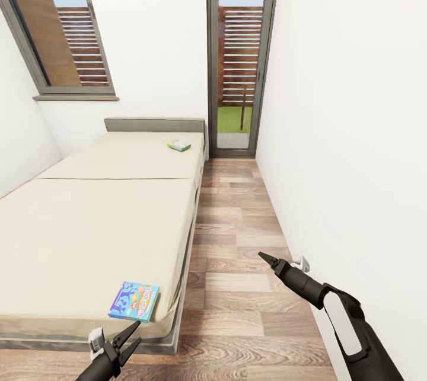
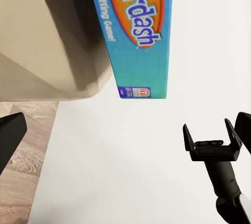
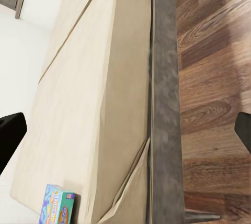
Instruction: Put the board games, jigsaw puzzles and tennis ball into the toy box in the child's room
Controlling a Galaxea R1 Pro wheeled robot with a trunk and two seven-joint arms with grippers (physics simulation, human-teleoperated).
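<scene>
Where the narrow room runs back to a tall glass door point(image 1: 237, 54) and a slanted window point(image 1: 59, 25), the bed point(image 1: 89, 232) fills the left side, its cream mattress crossed by a seam and ending at a grey padded headboard point(image 1: 154, 125), with a strip of wood floor point(image 1: 249, 286) between its grey frame and the white right-hand wall point(image 1: 356, 132). Nothing lies between the left gripper point(image 1: 131, 334) and the blue board game point(image 1: 134, 301); that gripper sits just in front of the bed's near edge with its jaws parted and holding nothing. This thin printed box lies flat near the bed's near right corner, its long axis running roughly away from the robot, slightly skewed; the left wrist view shows lettering on an orange patch on a blue ground. Far up the mattress, close to the headboard and the right edge, lies a second board game point(image 1: 179, 145), small, pale green, and set at an angle. Over the floor to the right, well apart from the bed, the right gripper point(image 1: 264, 257) points toward the far end of the room, its jaws wide open on nothing.
</scene>
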